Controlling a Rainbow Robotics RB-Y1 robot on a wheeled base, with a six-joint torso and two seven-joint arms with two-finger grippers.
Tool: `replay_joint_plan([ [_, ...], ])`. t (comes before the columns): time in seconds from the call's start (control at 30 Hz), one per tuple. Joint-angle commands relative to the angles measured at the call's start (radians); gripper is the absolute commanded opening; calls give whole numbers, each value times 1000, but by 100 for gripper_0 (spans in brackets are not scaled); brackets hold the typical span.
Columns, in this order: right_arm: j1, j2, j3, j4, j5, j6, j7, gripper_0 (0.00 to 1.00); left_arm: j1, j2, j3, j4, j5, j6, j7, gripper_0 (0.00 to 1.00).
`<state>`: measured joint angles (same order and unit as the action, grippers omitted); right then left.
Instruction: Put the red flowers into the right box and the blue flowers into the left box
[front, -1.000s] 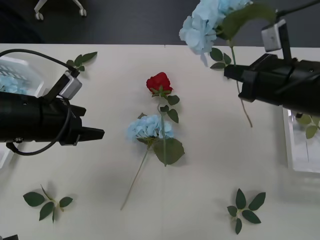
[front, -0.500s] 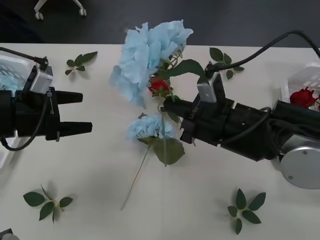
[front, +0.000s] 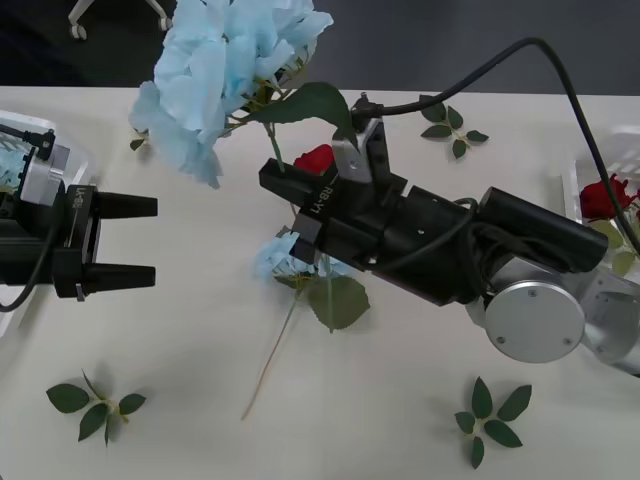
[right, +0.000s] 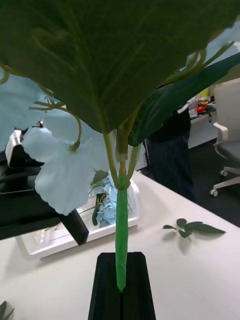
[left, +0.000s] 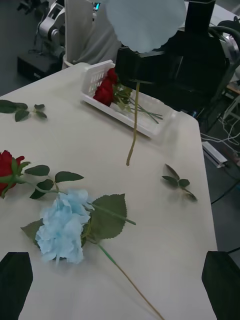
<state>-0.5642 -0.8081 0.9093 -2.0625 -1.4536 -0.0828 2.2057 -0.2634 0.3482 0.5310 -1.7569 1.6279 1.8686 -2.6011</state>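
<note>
My right gripper (front: 283, 196) clamped on a blue flower's stem (right: 121, 235), bloom (front: 225, 70) above; left gripper (front: 135, 240) wide open, empty, facing it.

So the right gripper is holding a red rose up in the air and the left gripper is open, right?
Not quite. The right gripper is shut on a blue flower, a pale-blue hydrangea, not a red rose. The front view shows its fluffy blue head above the table. The left gripper is open, as you said.

Right arm stretched across table centre, right gripper (front: 283, 180) raised, fingers pinched together on stem. Left arm at left edge, left gripper (front: 138, 240) level, pointing inward, fingers spread apart, holding nothing.
</note>
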Motion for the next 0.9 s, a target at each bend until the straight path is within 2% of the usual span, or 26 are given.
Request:
replay_joint_plan([
  [0.03,-69,41,30,21,-5,-20,19,0,-25,11,1,57,30,4,-104,100],
  [0.3,-141,98,79,68,-17,-22,5,0,-51,11,-39,165,53,-3,-104,100],
  [0.9,-229,233,143,176,-41,-57,-11,0,-51,-64,-178,168,47,-154,-104,100],
])
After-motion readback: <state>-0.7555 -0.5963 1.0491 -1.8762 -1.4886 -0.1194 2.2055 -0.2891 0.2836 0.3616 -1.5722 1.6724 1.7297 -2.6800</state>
